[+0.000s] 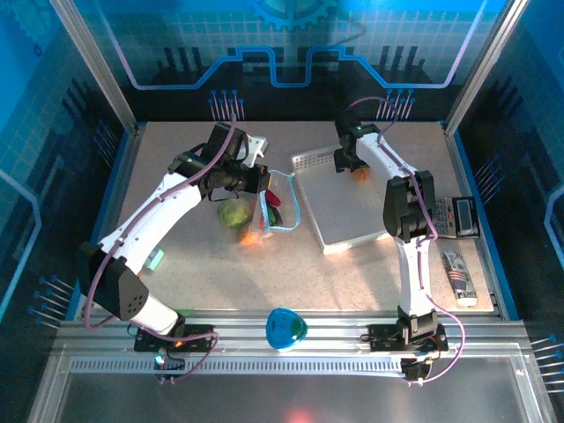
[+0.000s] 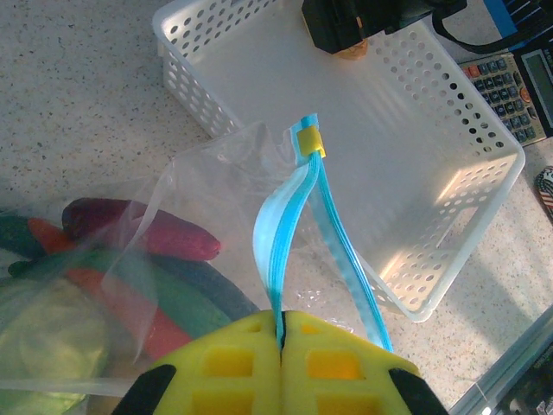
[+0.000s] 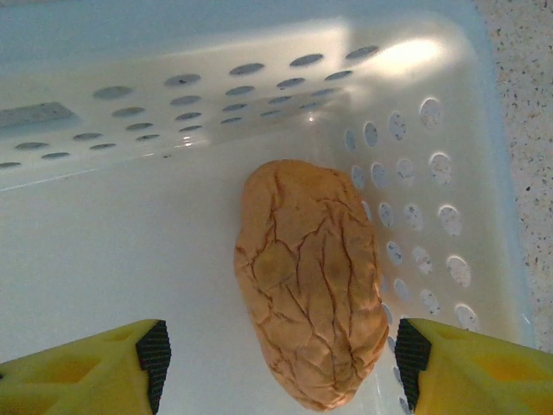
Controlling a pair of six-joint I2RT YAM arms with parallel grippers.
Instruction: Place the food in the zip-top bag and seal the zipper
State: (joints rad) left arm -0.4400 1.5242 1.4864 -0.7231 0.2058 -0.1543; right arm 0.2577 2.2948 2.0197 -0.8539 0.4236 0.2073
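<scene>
The tan piece (image 3: 311,285) lies centre-right in the right wrist view, on the floor of the white basket (image 3: 432,130), close against its perforated wall. Its rounded, crackled skin suggests a light, fairly stiff toy that may roll. A pinch across its narrow middle looks safest. The right gripper (image 3: 281,356) has its jaws spread wide on either side of the piece, at the lower corners of the frame, gripping nothing.

In the left half of the left wrist view the zip-top bag (image 2: 199,173) sags over a cabbage (image 2: 52,337), a cucumber (image 2: 173,294) and red pieces. The film looks limp and slippery, so the stiffer zipper (image 2: 276,233) is the part to hold. The left gripper (image 2: 281,346), bottom centre, is clenched on one band of it, and the other band passes to the right.
</scene>
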